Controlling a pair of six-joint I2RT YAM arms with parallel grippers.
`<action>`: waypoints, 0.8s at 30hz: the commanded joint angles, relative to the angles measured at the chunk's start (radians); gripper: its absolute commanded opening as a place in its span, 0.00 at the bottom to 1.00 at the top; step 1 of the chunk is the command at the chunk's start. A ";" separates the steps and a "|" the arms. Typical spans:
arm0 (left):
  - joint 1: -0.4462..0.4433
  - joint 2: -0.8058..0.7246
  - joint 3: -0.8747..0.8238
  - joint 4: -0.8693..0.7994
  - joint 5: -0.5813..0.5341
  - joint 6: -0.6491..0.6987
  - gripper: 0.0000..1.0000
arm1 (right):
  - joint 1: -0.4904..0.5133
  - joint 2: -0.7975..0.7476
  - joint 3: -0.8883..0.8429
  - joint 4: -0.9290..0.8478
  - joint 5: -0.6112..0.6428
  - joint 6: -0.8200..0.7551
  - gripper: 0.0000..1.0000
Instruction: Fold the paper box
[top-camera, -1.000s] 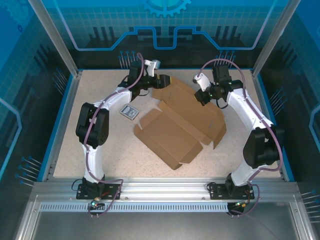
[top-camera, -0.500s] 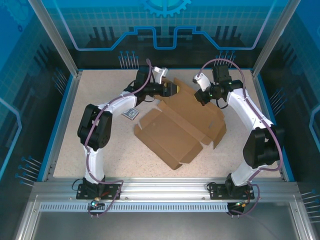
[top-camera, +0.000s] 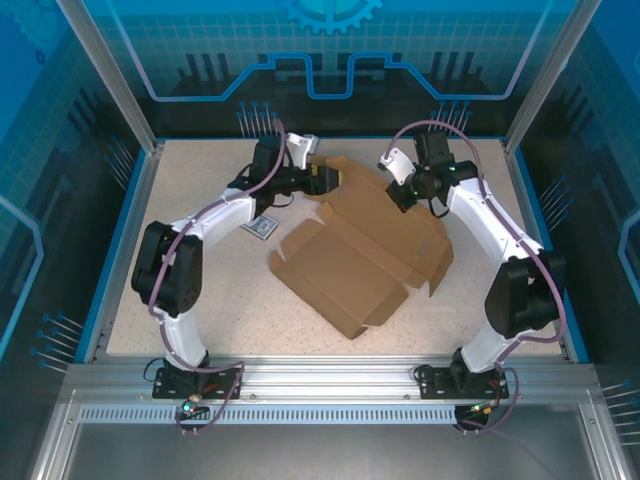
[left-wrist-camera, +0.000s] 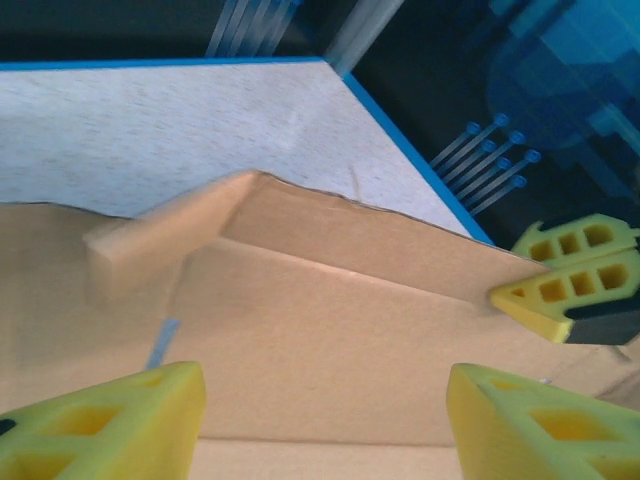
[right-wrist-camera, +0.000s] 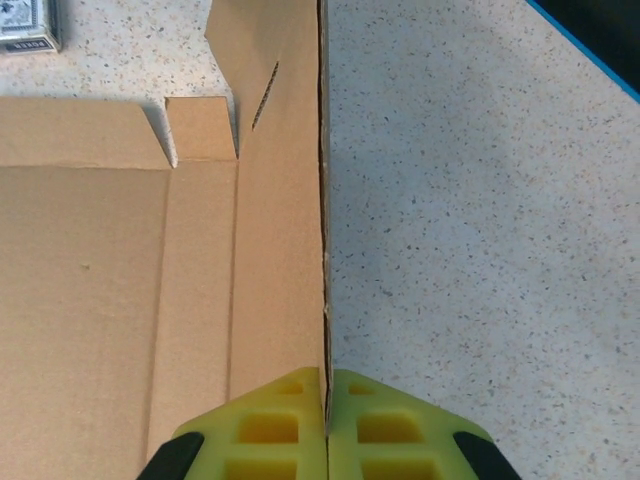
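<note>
Our left gripper (top-camera: 332, 178) has drawn back a little to the far-left flap of the box (top-camera: 365, 250). Its fingers are wide with nothing between them, so we judge that flap not yet gripped. The box lies mid-table, largely unfolded, just where it was a second ago. The right gripper (right-wrist-camera: 327, 385) stays pinched on the far edge. The left elbow has swung outward.

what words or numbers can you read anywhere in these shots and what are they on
small printed card: black-and-white print, too small and blurred to read
paper box: plain brown cardboard, no print to be seen
No text can be quoted from these pictures.
</note>
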 joint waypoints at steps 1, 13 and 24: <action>0.012 -0.090 -0.060 -0.050 -0.162 0.037 0.68 | 0.039 -0.042 0.019 0.011 0.097 -0.071 0.00; 0.132 -0.158 -0.145 -0.032 -0.313 -0.072 0.72 | 0.133 -0.115 -0.067 0.142 0.290 -0.195 0.00; 0.227 0.003 -0.008 -0.109 -0.303 -0.101 0.69 | 0.174 -0.163 -0.240 0.336 0.387 -0.351 0.00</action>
